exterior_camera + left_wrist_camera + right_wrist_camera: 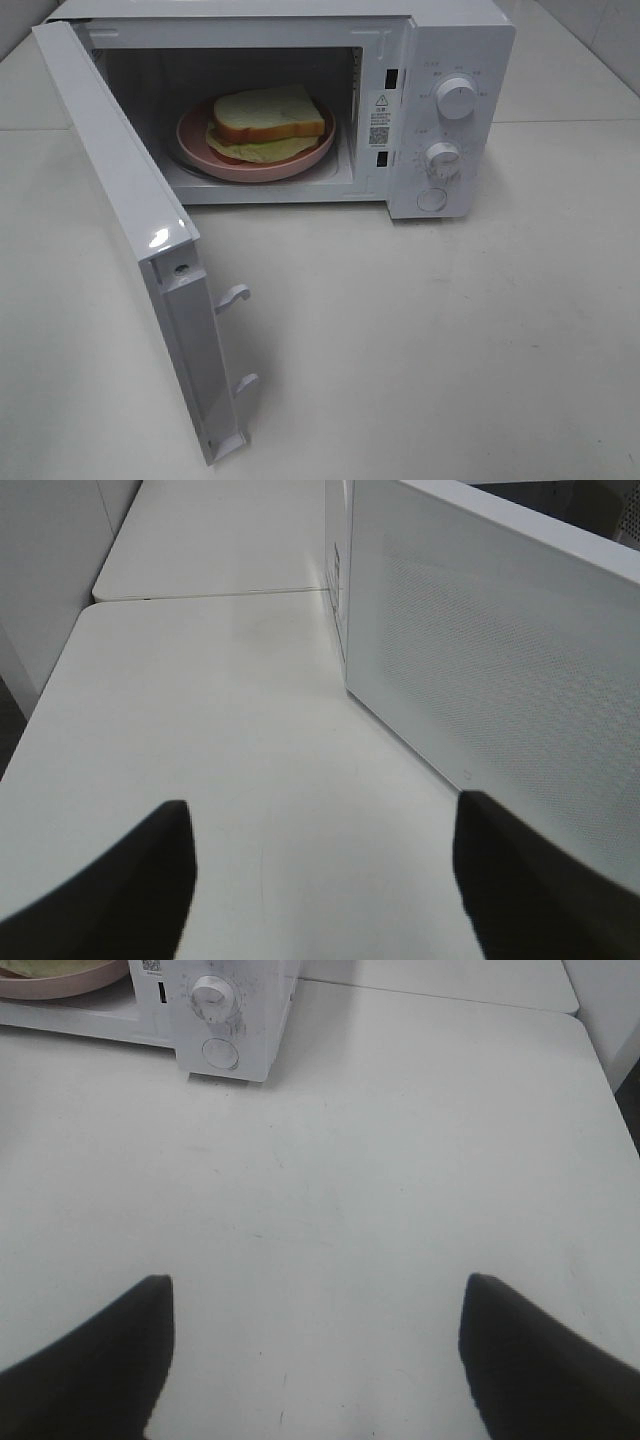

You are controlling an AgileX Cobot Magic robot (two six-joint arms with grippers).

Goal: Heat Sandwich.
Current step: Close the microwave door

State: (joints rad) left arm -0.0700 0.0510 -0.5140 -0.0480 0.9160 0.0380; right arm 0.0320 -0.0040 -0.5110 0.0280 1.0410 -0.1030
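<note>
Sandwich [268, 120] sits on the pink plate [195, 150] inside the microwave [450, 40], bread slice on top, green filling showing at the near edge. Loading looks done to me. The door [120, 180] stands swung wide out over the table [450, 350] with its latch hooks exposed, so it is not yet shut. The upper knob [456, 98] and lower knob [441, 160] are on the panel at the right; the markings are too small to read any setting. My left claw [322, 815] has its fingers apart with nothing between them. It hangs over bare table beside the door's meshed outer face, near it but not touching. My right claw [318, 1285] is also spread and empty, over the table in front of the control panel and well apart from the knobs. Neither claw shows in the high view. What's left, by my reckoning: push the door closed until it latches, then turn the knobs to start heating. The left claw looks better placed for the door and the right for the knobs.
</note>
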